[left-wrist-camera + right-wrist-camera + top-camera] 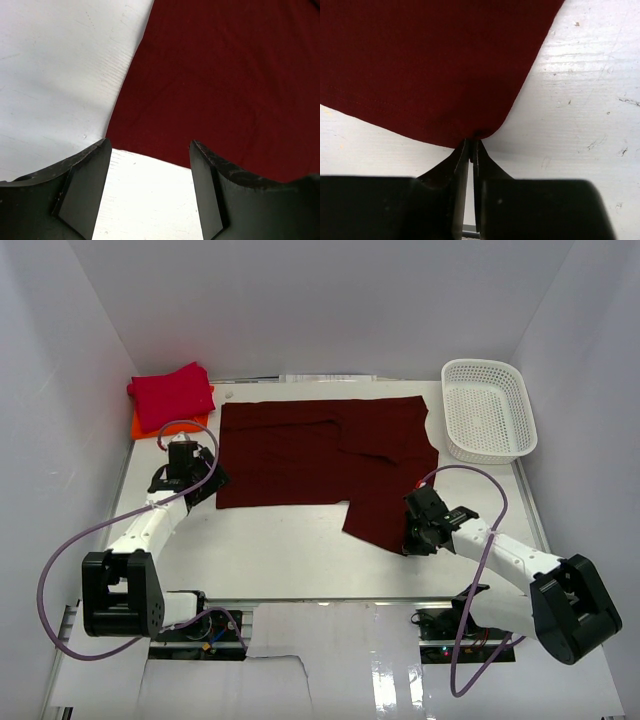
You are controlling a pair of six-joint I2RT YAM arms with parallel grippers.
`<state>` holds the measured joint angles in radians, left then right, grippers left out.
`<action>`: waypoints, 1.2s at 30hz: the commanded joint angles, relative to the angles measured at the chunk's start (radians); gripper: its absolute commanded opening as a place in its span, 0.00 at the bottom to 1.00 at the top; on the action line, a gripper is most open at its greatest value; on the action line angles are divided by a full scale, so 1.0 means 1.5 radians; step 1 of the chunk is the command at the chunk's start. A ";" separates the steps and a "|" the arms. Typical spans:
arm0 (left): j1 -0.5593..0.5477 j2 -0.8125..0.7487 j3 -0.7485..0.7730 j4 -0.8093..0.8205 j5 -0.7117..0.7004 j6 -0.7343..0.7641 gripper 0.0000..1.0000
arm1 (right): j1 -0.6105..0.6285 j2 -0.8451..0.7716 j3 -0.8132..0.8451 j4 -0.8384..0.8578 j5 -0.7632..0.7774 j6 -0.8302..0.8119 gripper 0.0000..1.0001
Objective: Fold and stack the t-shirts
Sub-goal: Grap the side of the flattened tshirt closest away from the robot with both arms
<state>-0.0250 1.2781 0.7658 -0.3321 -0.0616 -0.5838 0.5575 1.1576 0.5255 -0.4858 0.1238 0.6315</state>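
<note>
Right gripper (pixel 471 146), seemingly on maroon t-shirt (pixel 430 65) corner

The top camera overlooked the whole desk (pixel 290 560). Both wrist cameras looked down closely at edges of the shirt (pixel 320 455).

The left arm (pixel 150 523) is reaching forward, its left gripper (pixel 150 150) hanging with jaws spread wide; the right arm (pixel 505 552) is angling inward, its right gripper (pixel 471 146) pinching the maroon t-shirt (pixel 430 65) at a corner
</note>
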 commanded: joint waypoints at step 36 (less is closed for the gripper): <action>0.016 0.167 -0.027 0.052 0.031 -0.067 0.60 | 0.003 -0.037 0.033 -0.054 0.022 -0.012 0.08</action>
<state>-0.0048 1.4956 0.7345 -0.2432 -0.0334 -0.6743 0.5579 1.1194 0.5354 -0.5358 0.1322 0.6209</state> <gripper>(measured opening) 0.616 0.087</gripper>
